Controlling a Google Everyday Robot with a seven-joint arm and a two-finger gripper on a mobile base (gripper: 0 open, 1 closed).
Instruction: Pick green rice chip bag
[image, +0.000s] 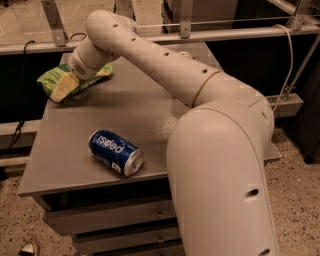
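The green rice chip bag (49, 80) lies at the far left corner of the grey table (75, 125), crinkled, with part of it showing to the right of the wrist. My gripper (65, 88) reaches down over the bag's middle and covers part of it; whether it touches the bag I cannot tell. My long white arm stretches from the lower right across the table to it.
A blue Pepsi can (116, 152) lies on its side near the table's front edge. The red-orange soda can is hidden behind my arm. A metal railing (225, 34) runs behind the table. Drawers (115, 220) sit under the tabletop.
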